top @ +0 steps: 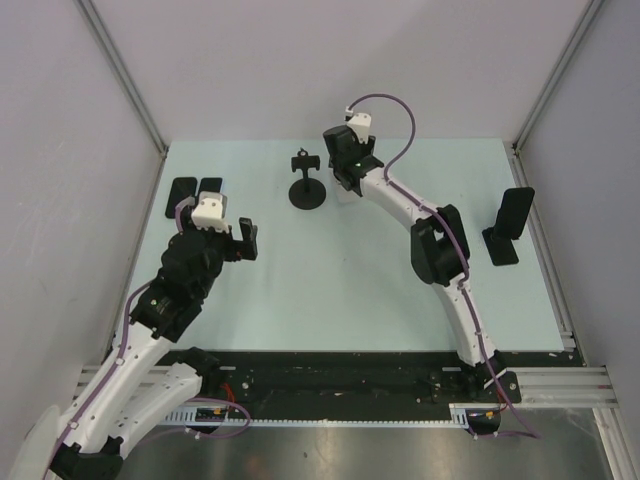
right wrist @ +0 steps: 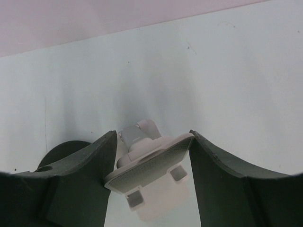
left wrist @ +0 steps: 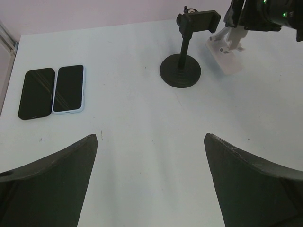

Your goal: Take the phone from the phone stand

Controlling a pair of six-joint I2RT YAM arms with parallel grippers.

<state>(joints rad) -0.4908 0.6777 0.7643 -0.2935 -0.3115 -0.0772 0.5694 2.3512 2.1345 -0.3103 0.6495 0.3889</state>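
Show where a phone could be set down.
Free: middle of the table, between left end effector, black stand and right arm. Crowded: far left, two flat phones; beside the stand, right end effector gripping a white holder; right edge, the propped phone.

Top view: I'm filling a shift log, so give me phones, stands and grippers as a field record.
flat phones: black phone, blue-cased phone, left side
upright phone: on black stand, right side
round stand: empty
right gripper: straddling white stand, grip unclear
left gripper: open, empty
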